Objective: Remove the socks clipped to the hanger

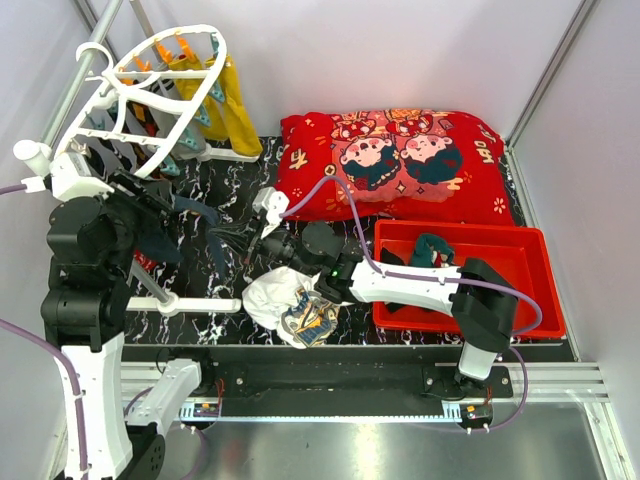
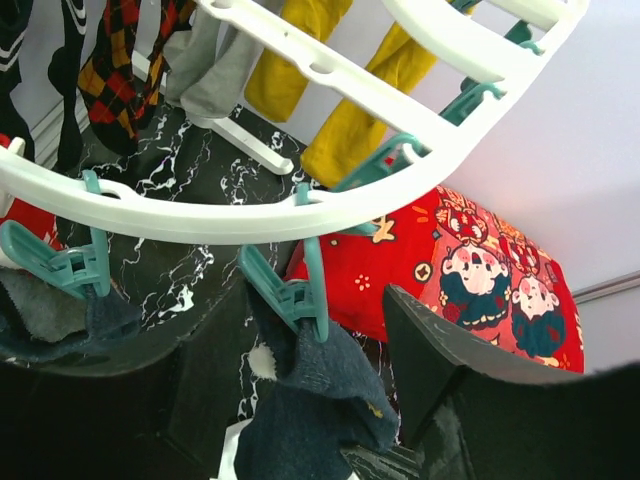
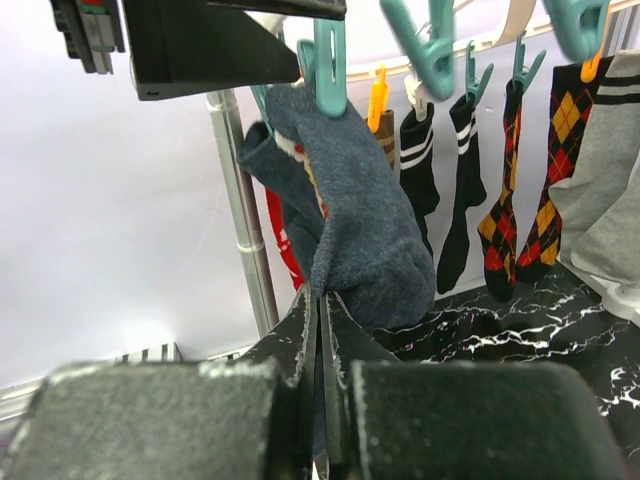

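Up in the upper left of the overhead view the white hanger (image 1: 185, 110) hung tilted, with yellow socks (image 1: 235, 100) dangling off its far side. The left end effector (image 2: 310, 335) sat right under the rim, fingers spread wide, one on each side of a teal clip (image 2: 290, 295) and the dark blue sock (image 2: 320, 400) it held. No contact could be made out there. The right end effector (image 3: 320, 300) had its pads pressed together to a hairline seam, and the lower edge of that same sock ran straight down into it — pinched by the hem, by the look of it. Further along the hanger, black socks with white stripes (image 3: 418, 170) and a red-and-yellow checked pair (image 3: 515, 200) were clipped up. On the black marbled counter (image 1: 245, 170) a heap of loose socks (image 1: 290, 305) lay at lower centre, beside a red bin (image 1: 500, 228) — and a red cushion (image 1: 400, 160) sat behind it.
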Available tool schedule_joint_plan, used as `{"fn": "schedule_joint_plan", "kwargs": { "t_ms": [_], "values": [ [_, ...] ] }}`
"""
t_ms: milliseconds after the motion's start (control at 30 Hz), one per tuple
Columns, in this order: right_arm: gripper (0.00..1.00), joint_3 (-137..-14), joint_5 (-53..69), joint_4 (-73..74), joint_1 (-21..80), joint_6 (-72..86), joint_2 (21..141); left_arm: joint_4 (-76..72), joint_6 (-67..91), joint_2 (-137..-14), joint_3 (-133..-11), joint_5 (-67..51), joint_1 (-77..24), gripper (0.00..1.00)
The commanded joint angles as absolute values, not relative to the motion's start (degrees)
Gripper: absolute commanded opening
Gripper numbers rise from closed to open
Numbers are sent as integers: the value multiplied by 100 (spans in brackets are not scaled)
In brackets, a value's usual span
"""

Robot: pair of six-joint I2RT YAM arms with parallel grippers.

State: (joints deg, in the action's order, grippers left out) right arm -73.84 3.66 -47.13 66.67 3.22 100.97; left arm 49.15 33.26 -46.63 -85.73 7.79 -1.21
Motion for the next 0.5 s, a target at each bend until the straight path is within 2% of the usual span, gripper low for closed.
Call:
{"fn": "schedule_joint_plan", "kwargs": {
  "t_ms": [0,133,467],
  "values": [
    [0,-7330,281,-5001,6724,272,9756,4316,3498,-4570,-8394,905,-105,58],
    [0,-7286,290,-5036,6724,272,9721,4193,3577,-4553,-8297,870,-105,53],
    [0,-7233,360,-5124,6724,413,9738,4034,3595,-4570,-8244,879,-105,30]
  ]
}}
